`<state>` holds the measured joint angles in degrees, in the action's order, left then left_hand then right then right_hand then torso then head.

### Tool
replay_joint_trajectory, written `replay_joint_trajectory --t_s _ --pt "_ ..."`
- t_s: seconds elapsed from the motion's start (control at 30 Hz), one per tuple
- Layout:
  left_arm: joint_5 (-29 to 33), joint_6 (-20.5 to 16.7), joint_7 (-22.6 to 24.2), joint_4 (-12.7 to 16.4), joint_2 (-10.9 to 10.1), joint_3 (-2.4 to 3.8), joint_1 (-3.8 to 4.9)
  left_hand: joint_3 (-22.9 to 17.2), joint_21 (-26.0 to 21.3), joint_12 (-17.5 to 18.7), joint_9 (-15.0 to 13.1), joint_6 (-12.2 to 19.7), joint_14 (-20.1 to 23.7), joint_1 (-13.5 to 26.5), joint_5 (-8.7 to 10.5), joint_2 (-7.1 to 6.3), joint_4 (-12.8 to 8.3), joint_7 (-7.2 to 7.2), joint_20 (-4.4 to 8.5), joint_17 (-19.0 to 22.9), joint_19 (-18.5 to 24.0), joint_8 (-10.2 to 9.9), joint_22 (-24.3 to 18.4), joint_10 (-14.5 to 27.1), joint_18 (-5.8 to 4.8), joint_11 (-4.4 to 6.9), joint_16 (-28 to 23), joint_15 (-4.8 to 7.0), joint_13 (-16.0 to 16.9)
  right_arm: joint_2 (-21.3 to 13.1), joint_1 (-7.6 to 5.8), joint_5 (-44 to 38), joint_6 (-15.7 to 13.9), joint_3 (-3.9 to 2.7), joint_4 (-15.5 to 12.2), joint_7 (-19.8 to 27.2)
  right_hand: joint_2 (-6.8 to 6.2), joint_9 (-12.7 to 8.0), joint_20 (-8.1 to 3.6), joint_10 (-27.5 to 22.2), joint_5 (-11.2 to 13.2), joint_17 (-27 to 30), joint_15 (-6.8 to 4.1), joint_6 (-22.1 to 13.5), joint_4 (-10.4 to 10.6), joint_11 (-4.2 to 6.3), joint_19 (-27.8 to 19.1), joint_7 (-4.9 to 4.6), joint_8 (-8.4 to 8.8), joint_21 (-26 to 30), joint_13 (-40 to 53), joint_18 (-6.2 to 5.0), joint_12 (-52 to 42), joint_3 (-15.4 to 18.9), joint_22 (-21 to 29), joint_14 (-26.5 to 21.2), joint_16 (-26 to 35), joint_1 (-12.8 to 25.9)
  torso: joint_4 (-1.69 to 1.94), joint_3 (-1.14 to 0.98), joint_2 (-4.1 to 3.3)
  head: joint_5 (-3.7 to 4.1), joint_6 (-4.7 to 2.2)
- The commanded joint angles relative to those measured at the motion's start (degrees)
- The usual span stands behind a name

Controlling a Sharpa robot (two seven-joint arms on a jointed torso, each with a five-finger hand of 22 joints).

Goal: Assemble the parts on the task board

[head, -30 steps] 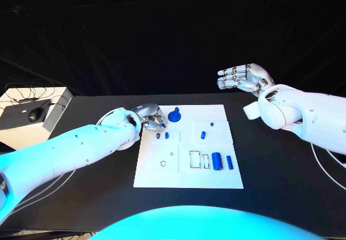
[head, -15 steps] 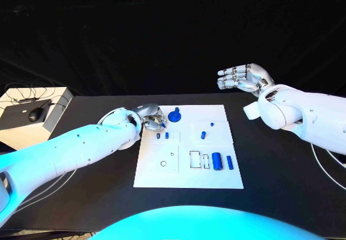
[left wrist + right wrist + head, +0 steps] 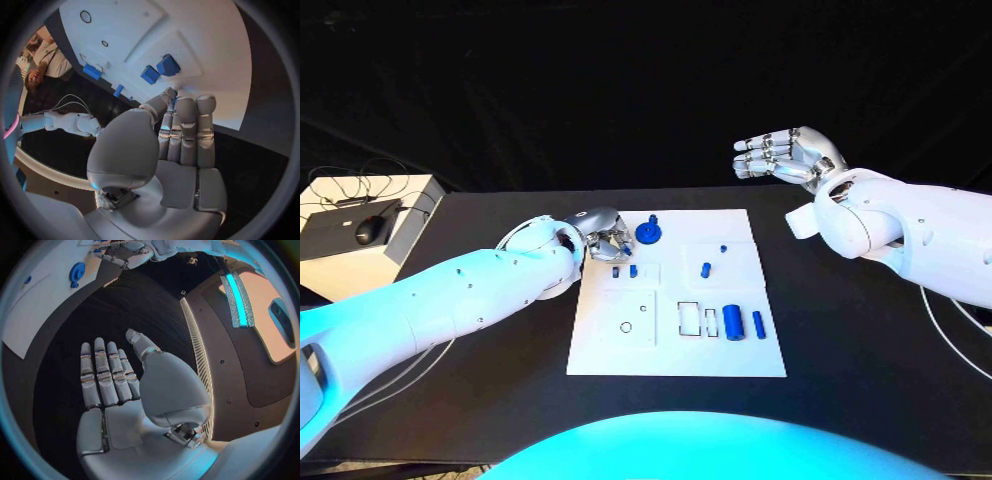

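Observation:
The white task board [image 3: 668, 350] lies in the middle of the black table. My left hand [image 3: 603, 237] hovers at its far left corner, thumb and fingers closed on a small blue part. Just past its fingertips [image 3: 187, 107] lie two small blue blocks [image 3: 626, 271] [image 3: 159, 70]. A round blue part [image 3: 651, 234] [image 3: 77, 271] sits beside the hand on the board's far edge. Two blue cylinders [image 3: 743, 322] lie at the board's right, and small blue pegs [image 3: 707, 268] stand mid-board. My right hand [image 3: 786, 157] [image 3: 109, 380] is raised off to the far right, open and holding nothing.
A pale box [image 3: 365, 235] with a black mouse and cables stands at the table's left edge. Outlined recesses [image 3: 692, 318] mark the board's near half. Bare black table [image 3: 862, 330] surrounds the board.

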<state>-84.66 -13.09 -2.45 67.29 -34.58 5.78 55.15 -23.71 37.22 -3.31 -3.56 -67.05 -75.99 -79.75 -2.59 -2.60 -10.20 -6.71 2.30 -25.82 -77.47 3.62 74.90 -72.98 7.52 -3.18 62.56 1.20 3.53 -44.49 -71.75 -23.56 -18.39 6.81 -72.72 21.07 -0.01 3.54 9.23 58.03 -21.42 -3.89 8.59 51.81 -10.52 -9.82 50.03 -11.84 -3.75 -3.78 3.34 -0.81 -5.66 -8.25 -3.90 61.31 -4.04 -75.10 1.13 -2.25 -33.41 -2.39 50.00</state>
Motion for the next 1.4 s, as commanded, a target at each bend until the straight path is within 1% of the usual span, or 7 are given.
replay_joint_trajectory --t_s 0.03,0.57,0.83,1.07,1.17,1.23,1.4 --pt "-0.43 1.11 0.83 0.09 0.23 -0.09 -0.04 0.26 0.34 -0.20 -0.06 0.32 0.39 -0.16 -0.32 -0.04 0.22 -0.09 -0.14 -0.05 0.43 -0.08 2.51 0.06 1.01 -0.17 -0.19 0.15 0.05 0.06 0.00 -0.26 0.47 -0.04 -0.03 0.59 -0.14 0.04 -0.32 0.27 -0.23 0.06 -0.16 0.33 -0.01 0.26 -0.05 -0.12 0.12 -0.13 0.04 -0.28 0.10 -0.22 0.07 0.23 0.12 0.43 0.00 0.00 0.00 0.00 0.00" --pt "-0.53 1.76 0.52 0.01 0.46 -0.22 -0.03 0.45 0.41 -0.22 -0.06 0.29 0.44 -0.14 -0.33 -0.11 0.31 0.00 -0.14 -0.09 0.47 -0.07 2.51 0.02 0.98 -0.13 -0.25 0.16 0.06 0.05 0.00 -0.25 0.55 -0.04 0.01 0.57 -0.14 0.04 -0.32 0.27 -0.23 0.06 -0.16 0.33 -0.01 0.26 -0.05 -0.12 0.12 -0.13 0.04 -0.28 0.10 -0.22 0.07 0.23 0.12 0.43 0.04 0.02 0.00 0.06 0.00" --pt "-2.02 2.12 -0.07 0.16 0.57 -0.42 0.00 2.14 0.11 -0.31 -0.07 -0.07 0.49 0.09 -0.35 -0.34 0.99 0.50 0.02 -0.14 0.49 -0.05 2.32 -0.30 0.80 0.21 -0.22 0.38 0.09 0.04 0.00 -0.25 0.63 -0.04 0.03 0.54 -0.14 0.04 -0.32 0.27 -0.23 0.06 -0.16 0.33 -0.01 0.26 -0.05 -0.12 0.12 -0.13 0.04 -0.28 0.10 -0.22 0.07 0.23 0.12 0.43 -0.02 0.00 0.00 0.11 0.00" --pt "-3.14 2.90 -0.85 0.18 0.56 -0.63 0.02 2.65 0.16 -0.39 -0.09 -0.76 0.50 -0.26 -0.33 -0.14 0.97 0.71 0.15 -0.07 0.44 0.00 2.36 -0.89 0.69 0.49 -0.29 0.56 0.13 -0.04 0.00 -0.25 0.66 -0.04 0.01 0.50 -0.31 0.02 -0.34 0.34 -0.30 0.07 -0.16 0.30 0.13 0.25 -0.01 -0.17 0.15 -0.11 0.04 -0.24 0.21 -0.43 0.08 0.26 0.17 0.53 0.01 -0.03 -0.03 0.19 0.00" --pt "-3.43 2.49 -0.82 0.14 0.54 -0.73 0.03 3.41 0.15 -0.57 -0.08 -1.73 0.47 -0.43 -0.35 0.01 0.89 1.19 0.42 -0.03 0.41 0.02 2.39 -1.75 0.51 1.01 -0.30 0.92 0.18 -0.05 0.00 -0.25 0.76 -0.04 -0.01 0.50 -0.31 0.02 -0.34 0.34 -0.30 0.07 -0.16 0.30 0.13 0.25 -0.01 -0.17 0.15 -0.11 0.04 -0.24 0.21 -0.43 0.08 0.26 0.17 0.53 0.02 -0.05 0.01 0.16 0.00" --pt "-3.60 2.12 -0.77 0.09 0.54 -0.79 0.04 3.99 0.15 -0.82 -0.10 -1.97 0.45 -0.58 -0.32 0.15 0.79 1.38 0.60 -0.05 0.39 0.06 2.40 -1.96 0.33 1.23 -0.29 1.07 0.21 -0.06 0.00 -0.25 0.78 -0.04 -0.02 0.51 -0.25 0.03 -0.34 0.35 -0.30 0.07 -0.16 0.37 0.20 0.26 -0.02 -0.16 0.13 -0.11 0.04 -0.24 0.20 -0.41 0.08 0.24 0.17 0.55 -0.01 -0.01 0.00 0.14 0.00" --pt "-3.72 1.82 -0.82 -0.01 0.53 -0.84 0.06 4.67 0.07 -0.97 -0.09 -1.83 0.48 -0.78 -0.34 0.49 0.60 1.34 0.75 -0.11 0.39 0.05 2.41 -1.72 0.14 1.19 -0.29 1.07 0.20 -0.07 0.00 -0.25 0.81 -0.04 -0.01 0.52 -0.25 0.03 -0.34 0.35 -0.30 0.07 -0.16 0.37 0.20 0.26 -0.02 -0.16 0.13 -0.11 0.04 -0.24 0.20 -0.41 0.08 0.24 0.17 0.55 0.01 0.01 -0.01 0.06 0.00"
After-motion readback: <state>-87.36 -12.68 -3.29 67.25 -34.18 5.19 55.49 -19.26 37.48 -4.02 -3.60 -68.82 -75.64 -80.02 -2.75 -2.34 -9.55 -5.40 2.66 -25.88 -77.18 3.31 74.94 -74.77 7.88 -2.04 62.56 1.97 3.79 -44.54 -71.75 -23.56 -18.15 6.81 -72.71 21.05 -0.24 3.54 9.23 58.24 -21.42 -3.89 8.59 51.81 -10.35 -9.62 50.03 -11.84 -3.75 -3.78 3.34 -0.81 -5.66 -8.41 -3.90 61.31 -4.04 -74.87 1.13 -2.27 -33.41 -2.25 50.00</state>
